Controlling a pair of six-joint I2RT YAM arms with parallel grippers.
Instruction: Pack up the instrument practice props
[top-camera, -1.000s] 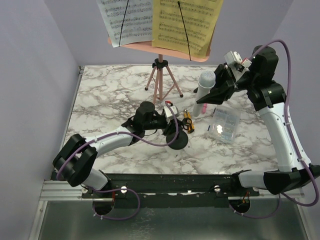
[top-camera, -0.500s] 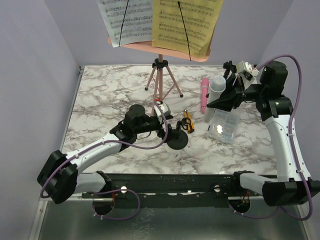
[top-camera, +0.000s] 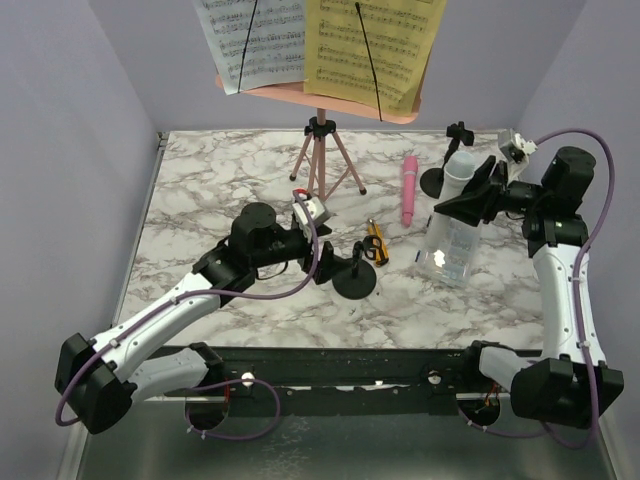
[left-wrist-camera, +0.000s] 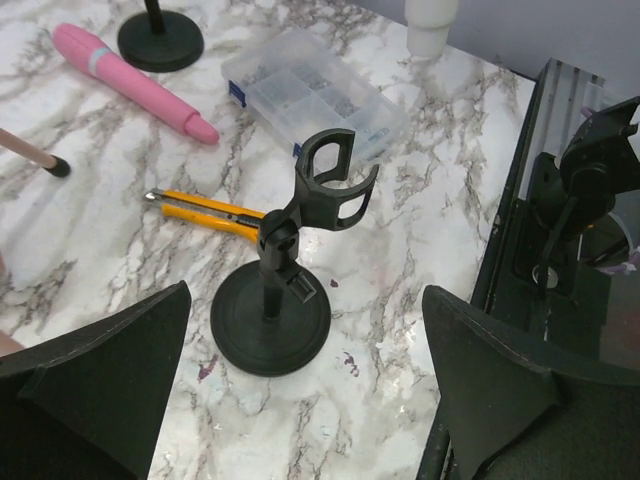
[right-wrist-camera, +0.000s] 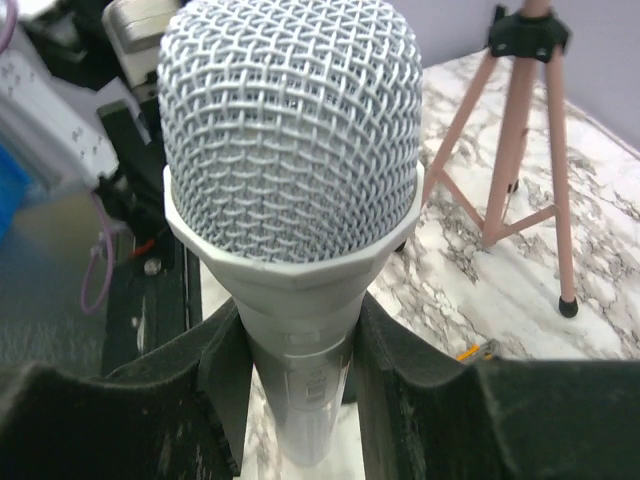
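Observation:
My right gripper (top-camera: 468, 203) is shut on the grey-white microphone (top-camera: 452, 195) and holds it head-up above the clear box; in the right wrist view the fingers (right-wrist-camera: 180, 400) clamp the microphone's handle (right-wrist-camera: 290, 150). My left gripper (top-camera: 328, 264) is open and empty, just left of a black round-based mic mount (top-camera: 355, 281). In the left wrist view the mount (left-wrist-camera: 270, 325) stands upright just beyond the gripper (left-wrist-camera: 305, 300). The pink microphone (top-camera: 409, 190) lies flat beside the second mount (top-camera: 438, 181). The pink rack (top-camera: 320, 97) on its tripod (top-camera: 322, 165) holds the white (top-camera: 250, 40) and yellow (top-camera: 375, 45) pages.
A clear plastic box (top-camera: 447, 255) lies under the held microphone. A yellow-and-black cutter (top-camera: 375, 243) lies between the near mount and the pink microphone. Purple walls close the left, back and right sides. The arm bases' rail (top-camera: 330, 370) runs along the near edge.
My right gripper has carried the grey-white microphone to the right, off the pink microphone and over the clear box. My left gripper has drawn back a little to the left of the near mount.

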